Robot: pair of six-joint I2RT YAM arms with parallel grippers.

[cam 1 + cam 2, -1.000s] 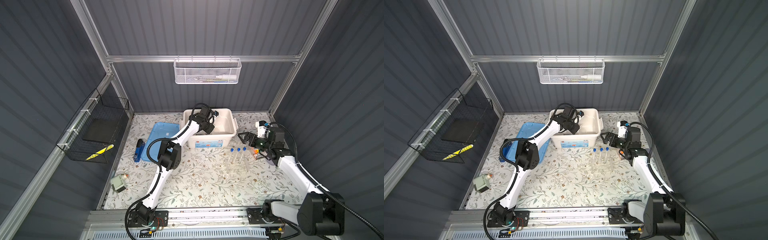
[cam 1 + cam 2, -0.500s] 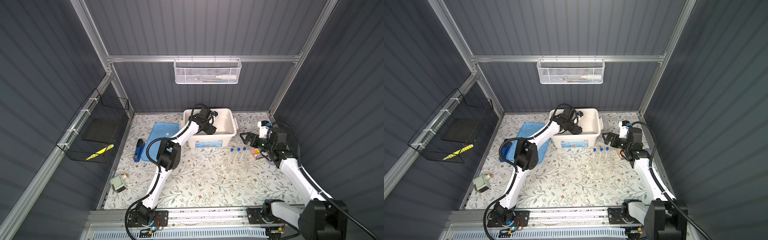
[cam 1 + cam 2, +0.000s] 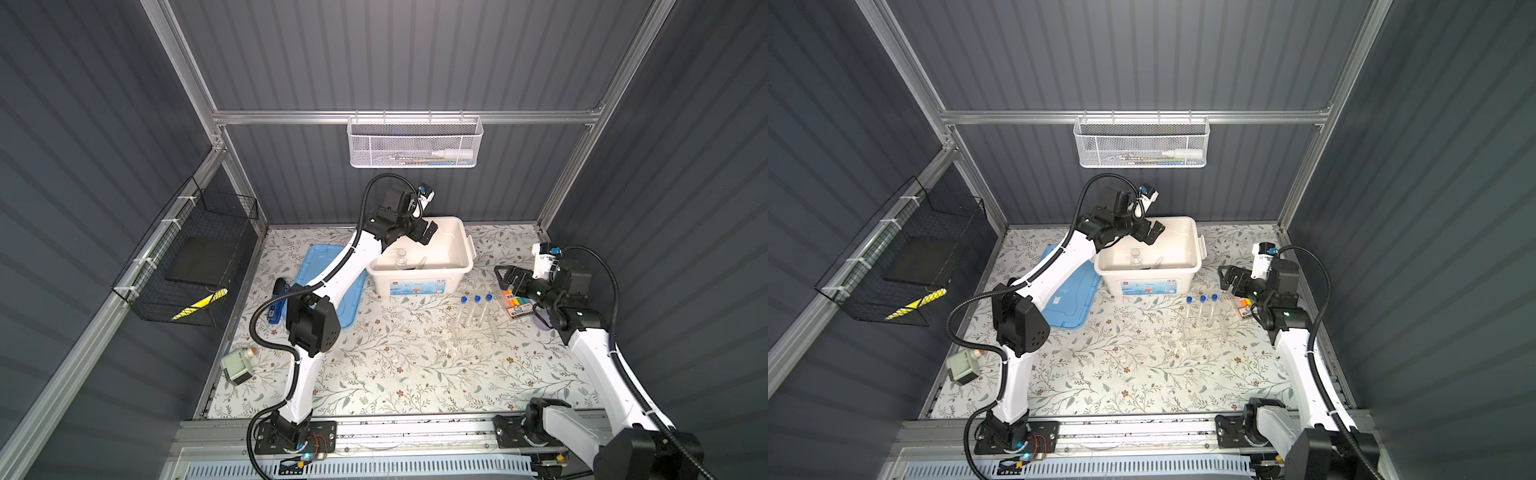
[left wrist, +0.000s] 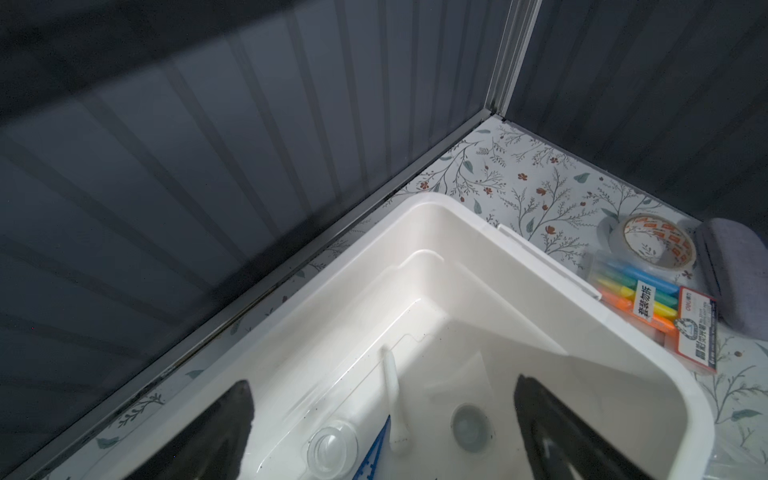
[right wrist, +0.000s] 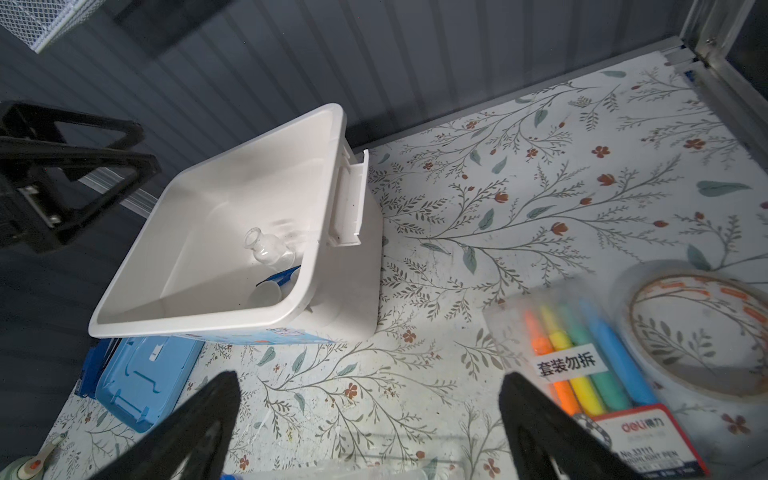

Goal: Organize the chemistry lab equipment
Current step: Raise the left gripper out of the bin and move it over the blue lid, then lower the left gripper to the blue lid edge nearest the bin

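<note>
Floral tabletop [image 3: 395, 374] bare mid-floor; left fingers [image 4: 216, 432] wide apart, empty, over white bin [image 3: 415, 279]; right fingers [image 5: 187, 428] wide, empty.

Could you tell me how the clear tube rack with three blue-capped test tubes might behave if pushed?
The clear plastic tube rack looks thin-walled, so it is probably light and would slide easily. The three clear blue-capped test tubes stand upright, well above it, so a high push might tip everything. Its smooth walls may be slippery.
</note>
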